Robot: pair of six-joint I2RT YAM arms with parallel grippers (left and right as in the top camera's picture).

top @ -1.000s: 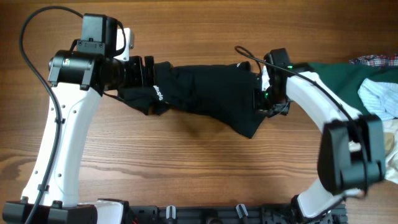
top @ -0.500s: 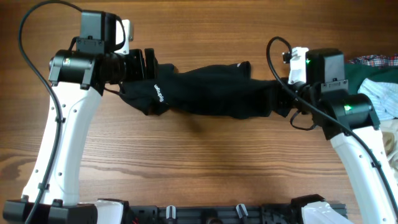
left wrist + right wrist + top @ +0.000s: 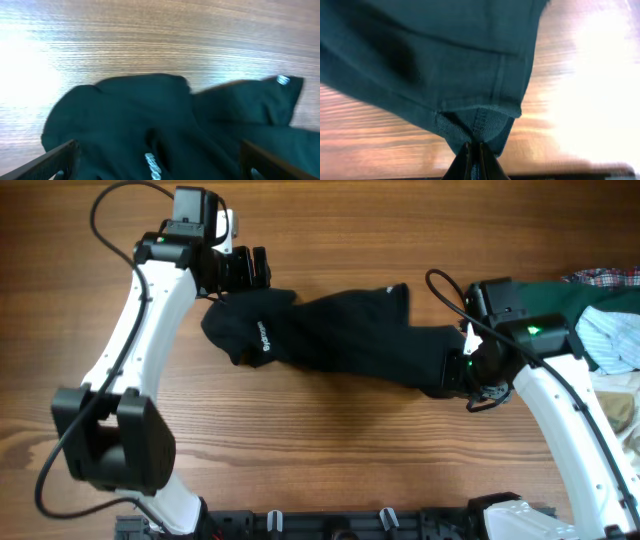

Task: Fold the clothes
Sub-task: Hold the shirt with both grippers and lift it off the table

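1. Black fabric is pinched in the right gripper point(image 3: 474, 152), its jaws closed tight on a hem corner of the polo shirt point(image 3: 340, 340).
2. Wide open and empty, the left gripper point(image 3: 258, 268) hangs at the shirt's opposite end.
3. Bunched on the wooden table point(image 3: 330, 460), the shirt's long axis runs left-right between both arms.

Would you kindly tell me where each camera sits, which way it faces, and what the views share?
Overhead: above the table, looking straight down at the black polo shirt; both arms show.
Left wrist: on the left arm, looking down past the open left end effector at the shirt's bunched end.
Right wrist: on the right arm, looking along the shut right end effector pinching the shirt's hem.
Shared: overhead and left wrist both show the white lettering.
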